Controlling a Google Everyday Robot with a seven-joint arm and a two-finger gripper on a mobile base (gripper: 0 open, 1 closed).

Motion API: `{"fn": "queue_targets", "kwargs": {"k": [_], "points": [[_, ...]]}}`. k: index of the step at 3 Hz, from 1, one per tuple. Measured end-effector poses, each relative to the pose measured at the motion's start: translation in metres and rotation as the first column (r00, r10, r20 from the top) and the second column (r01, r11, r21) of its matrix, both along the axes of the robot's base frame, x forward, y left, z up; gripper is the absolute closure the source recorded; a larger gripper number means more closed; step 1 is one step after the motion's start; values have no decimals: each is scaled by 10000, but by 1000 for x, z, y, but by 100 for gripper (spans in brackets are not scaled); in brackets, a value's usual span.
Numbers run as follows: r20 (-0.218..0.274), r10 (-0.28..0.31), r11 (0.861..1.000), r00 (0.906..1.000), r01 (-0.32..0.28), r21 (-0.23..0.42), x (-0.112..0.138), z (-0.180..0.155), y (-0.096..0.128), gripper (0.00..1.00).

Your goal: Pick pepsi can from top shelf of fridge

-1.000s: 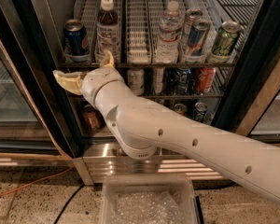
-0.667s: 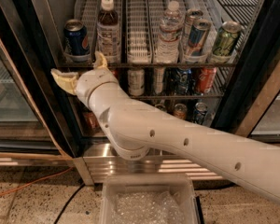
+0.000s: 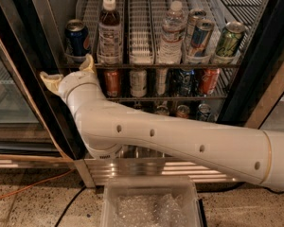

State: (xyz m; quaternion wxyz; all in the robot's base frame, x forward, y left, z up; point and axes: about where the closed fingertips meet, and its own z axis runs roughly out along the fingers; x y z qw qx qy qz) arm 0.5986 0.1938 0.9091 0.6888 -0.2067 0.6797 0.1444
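Note:
The pepsi can point(image 3: 77, 39) stands upright at the left end of the top shelf point(image 3: 151, 65) of the fridge point(image 3: 38, 70), dark blue with a silver top. My gripper point(image 3: 68, 73) sits just below and slightly left of it, at the height of the shelf's front rail. It is open: one cream fingertip point(image 3: 89, 63) points up beside the can's base, the other point(image 3: 49, 79) sticks out to the left. Nothing is between them.
On the top shelf stand a brown bottle point(image 3: 109, 30), a water bottle point(image 3: 173, 32), slim blue-and-silver cans point(image 3: 199, 37) and a green can point(image 3: 229, 40). Lower racks hold more cans point(image 3: 112, 82). A clear bin point(image 3: 150, 205) sits on the floor in front.
My gripper has moved slightly left toward the pepsi can's base. The can and the other drinks have not moved.

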Motion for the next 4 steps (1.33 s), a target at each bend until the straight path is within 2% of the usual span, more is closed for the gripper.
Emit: {"fn": "queue_targets", "kwargs": {"k": [1, 2, 3, 4], "points": [[-27, -770, 9967, 9970, 769, -254, 8, -7, 5, 23], [-9, -1650, 9862, 9863, 1650, -165, 16, -7, -2, 24], [110, -2180, 9759, 9759, 2180, -2, 21, 1, -8, 25], [228, -2459, 9692, 9690, 2455, 197, 25, 10, -13, 28]]}}
